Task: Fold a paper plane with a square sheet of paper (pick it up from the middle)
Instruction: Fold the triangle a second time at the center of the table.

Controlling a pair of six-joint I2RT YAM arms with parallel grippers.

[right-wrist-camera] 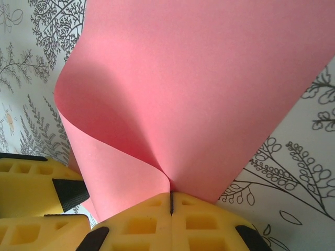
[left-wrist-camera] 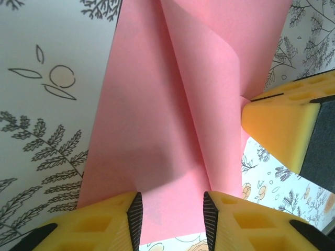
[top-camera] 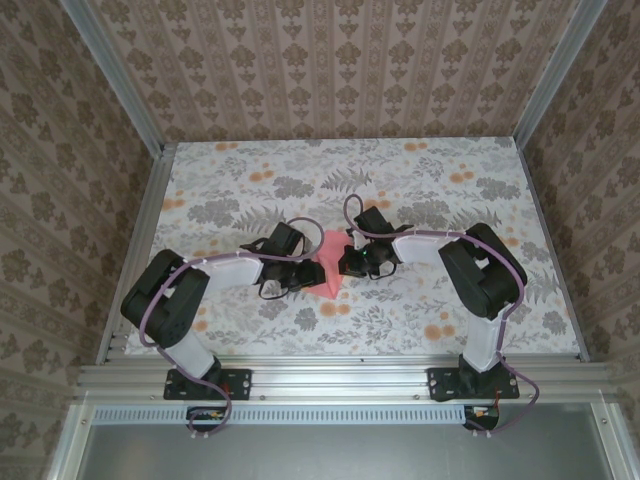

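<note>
Where arms meet, top cam: pink-red creased paper plane (top-camera: 326,270) sits mid-table on grey floral-print tabletop (top-camera: 240,190), betw. left gripper (top-camera: 300,275) & right gripper (top-camera: 352,262).
Left wrist cam: left gripper (left-wrist-camera: 171,219) yellow jaws parted astride plane's (left-wrist-camera: 157,130) near end, nothing pinched; centre crease runs away from lens.
Right wrist cam: right gripper (right-wrist-camera: 171,201) clenched on plane's (right-wrist-camera: 209,94) fold; sheet curls up at L.

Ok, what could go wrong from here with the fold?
1. The right gripper is shut on just a small bit of the paper plane, which bows up loosely; a tug might slip or tear it.
2. The left gripper stands open astride the paper; closing now could crease it crooked.
3. Both grippers sit close together and might bump.
</note>
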